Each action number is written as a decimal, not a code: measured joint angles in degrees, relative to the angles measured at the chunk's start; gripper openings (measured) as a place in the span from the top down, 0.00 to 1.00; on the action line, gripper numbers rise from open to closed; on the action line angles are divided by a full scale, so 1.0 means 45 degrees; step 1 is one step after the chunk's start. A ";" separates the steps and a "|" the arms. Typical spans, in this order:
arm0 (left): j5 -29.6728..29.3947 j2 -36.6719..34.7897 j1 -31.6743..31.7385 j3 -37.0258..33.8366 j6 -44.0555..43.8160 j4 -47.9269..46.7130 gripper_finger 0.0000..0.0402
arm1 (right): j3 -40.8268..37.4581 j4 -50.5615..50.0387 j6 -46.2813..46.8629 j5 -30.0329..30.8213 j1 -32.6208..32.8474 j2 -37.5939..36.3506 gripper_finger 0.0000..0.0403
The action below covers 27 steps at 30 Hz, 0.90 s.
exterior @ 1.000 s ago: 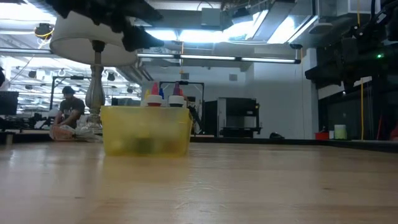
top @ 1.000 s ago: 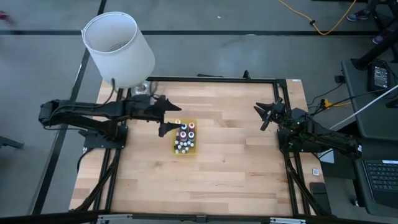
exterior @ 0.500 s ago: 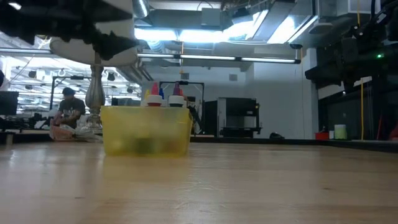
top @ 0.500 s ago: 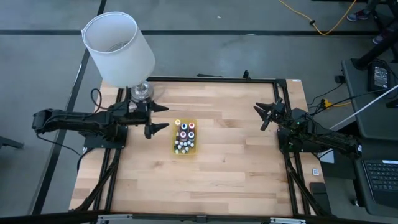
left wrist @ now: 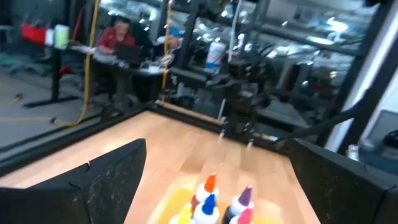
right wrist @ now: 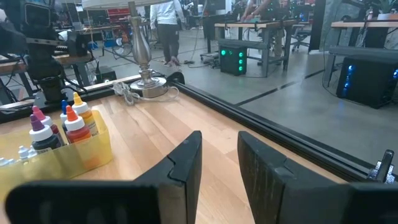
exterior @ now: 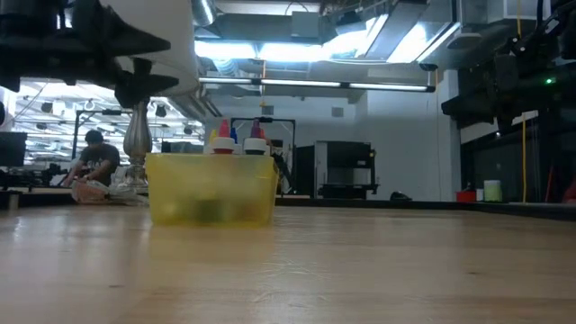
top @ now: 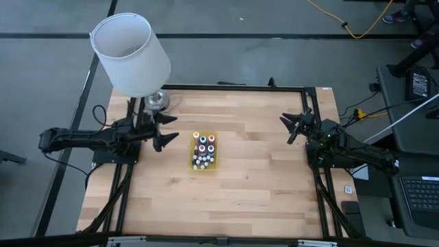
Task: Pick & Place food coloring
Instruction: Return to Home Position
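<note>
The food coloring bottles (top: 203, 149) stand upright, packed together in a yellow translucent tray (top: 194, 162) near the table's middle. Their pointed caps (exterior: 238, 141) rise above the tray's rim (exterior: 211, 158). My left gripper (top: 170, 130) hovers open just left of the tray, above the table. Its own view shows the bottles (left wrist: 214, 202) between and beyond its spread fingers. My right gripper (top: 288, 129) waits near the table's right edge with a narrow gap between its fingers (right wrist: 219, 135). From there the bottles (right wrist: 62, 124) show close by.
A table lamp with a white shade (top: 130, 51) stands on its metal base (top: 156, 101) at the far left corner, close behind my left arm. Bare wooden tabletop (top: 260, 185) lies around the tray. Black frame rails (top: 233, 87) edge the table.
My left gripper has drawn back from above the tray's left side toward the table's left edge, staying open. The tray and bottles have kept their place.
</note>
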 joint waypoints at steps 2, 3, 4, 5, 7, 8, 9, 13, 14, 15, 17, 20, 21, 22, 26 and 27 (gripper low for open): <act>0.0233 -0.0515 0.0046 -0.0180 0.0052 0.0006 0.03 | -0.0002 0.0000 -0.0002 0.0000 0.0000 -0.0002 0.74; 0.0309 -0.0781 0.0128 -0.0288 0.0117 0.0028 0.03 | 0.0002 0.0000 -0.0001 0.0000 -0.0005 -0.0002 0.74; 0.0356 -0.1042 0.0238 -0.0399 0.0138 0.0006 0.03 | -0.0002 0.0000 0.0001 0.0000 -0.0001 -0.0002 0.74; 0.0445 -0.1261 0.0384 -0.0515 0.0134 0.0000 0.03 | 0.0000 0.0000 0.0000 0.0000 -0.0002 -0.0002 0.74; 0.0610 -0.1671 0.0720 -0.0544 0.0109 -0.0445 0.03 | -0.0001 0.0000 -0.0002 0.0000 -0.0005 0.0001 0.74; 0.0631 -0.1842 0.0894 -0.0544 0.0128 -0.0669 0.03 | -0.0002 0.0004 -0.0001 0.0000 -0.0001 0.0002 0.74; 0.0621 -0.2000 0.1067 -0.0544 0.0216 -0.0838 0.03 | 0.0002 0.0000 -0.0002 0.0000 -0.0005 0.0002 0.74; 0.0421 -0.2778 0.1557 -0.0543 0.0590 -0.1553 0.03 | 0.0002 0.0004 -0.0001 0.0000 -0.0004 -0.0002 0.74; 0.0422 -0.2998 0.1633 -0.0539 0.0650 -0.1774 0.03 | 0.0001 0.0000 0.0000 0.0001 -0.0004 0.0001 0.74; 0.0432 -0.3209 0.1693 -0.0539 0.0694 -0.1976 0.03 | 0.0000 0.0000 0.0000 0.0000 -0.0002 -0.0002 0.74; 0.0530 -0.3556 0.1763 -0.0540 0.0698 -0.2410 0.03 | 0.0000 0.0000 -0.0001 0.0000 -0.0002 0.0001 0.74; 0.0844 -0.3894 0.1763 -0.0544 0.0715 -0.3531 0.03 | 0.0002 0.0000 0.0002 0.0000 0.0000 0.0002 0.74; 0.0890 -0.3981 0.1759 -0.0544 0.0814 -0.4056 0.03 | 0.0002 0.0000 -0.0002 0.0000 -0.0005 -0.0002 0.74; 0.0901 -0.4045 0.1758 -0.0539 0.0886 -0.4577 0.03 | -0.0002 0.0000 0.0002 0.0000 -0.0005 -0.0002 0.74; 0.1110 -0.4095 0.1763 -0.0539 0.1042 -0.4768 0.03 | -0.0001 0.0000 -0.0001 0.0000 -0.0005 0.0002 0.74; 0.1110 -0.4114 0.1763 -0.0539 0.1065 -0.4784 0.03 | -0.0002 0.0002 -0.0002 0.0000 -0.0003 0.0002 0.74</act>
